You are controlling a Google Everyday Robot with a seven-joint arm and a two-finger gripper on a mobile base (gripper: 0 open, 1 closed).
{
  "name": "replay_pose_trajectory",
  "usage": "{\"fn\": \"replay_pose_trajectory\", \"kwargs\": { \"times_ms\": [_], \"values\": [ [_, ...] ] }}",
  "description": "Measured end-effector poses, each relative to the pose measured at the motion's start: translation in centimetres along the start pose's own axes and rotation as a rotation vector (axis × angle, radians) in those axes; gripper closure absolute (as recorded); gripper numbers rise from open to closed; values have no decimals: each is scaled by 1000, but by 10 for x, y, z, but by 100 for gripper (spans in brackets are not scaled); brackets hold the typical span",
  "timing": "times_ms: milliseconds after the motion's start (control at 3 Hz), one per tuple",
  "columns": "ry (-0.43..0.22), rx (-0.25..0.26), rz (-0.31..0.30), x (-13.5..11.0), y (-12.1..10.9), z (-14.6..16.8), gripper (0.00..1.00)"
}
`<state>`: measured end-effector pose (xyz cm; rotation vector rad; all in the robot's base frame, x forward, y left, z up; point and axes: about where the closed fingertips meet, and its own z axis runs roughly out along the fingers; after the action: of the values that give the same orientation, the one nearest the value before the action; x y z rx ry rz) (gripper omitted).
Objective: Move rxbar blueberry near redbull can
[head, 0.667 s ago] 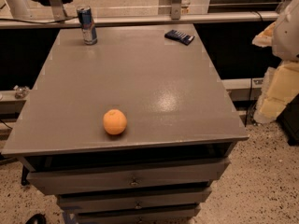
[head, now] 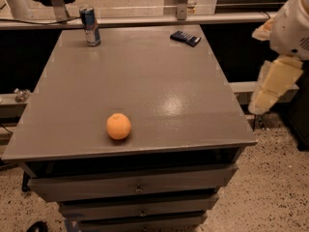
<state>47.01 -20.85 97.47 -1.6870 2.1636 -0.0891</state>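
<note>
- A grey table (head: 159, 76) with drawers (head: 135, 183) beneath its near edge fills most of the camera view, seen from above and in front.
- The rxbar blueberry (head: 185, 37), a small flat dark navy wrapper, lies on the table at the far right, close to the far edge.
- The redbull can (head: 90, 25), tall, slim, blue and silver, stands upright at the far left corner. It is well apart from the bar, with bare tabletop between them.
- A round orange fruit (head: 119, 126) sits alone near the front edge, left of centre, away from both task items.
- The gripper (head: 270, 88), a pale cream part hanging from the white arm, is off the right side of the table, out over the floor and level with the table's middle. It touches nothing and appears to carry nothing; it is open.
- Progress, as a judgement: the task looks barely begun. The bar is not grasped and lies far from the can.
- What is left: reach the far right, take the bar, carry it left and set it beside the can.
</note>
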Motion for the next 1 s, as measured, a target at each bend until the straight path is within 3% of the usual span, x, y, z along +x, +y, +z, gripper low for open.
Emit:
{"fn": "replay_pose_trajectory", "kwargs": {
  "times_ms": [1000],
  "values": [
    [-357, 111, 145, -52, -160, 93, 0]
  ]
}}
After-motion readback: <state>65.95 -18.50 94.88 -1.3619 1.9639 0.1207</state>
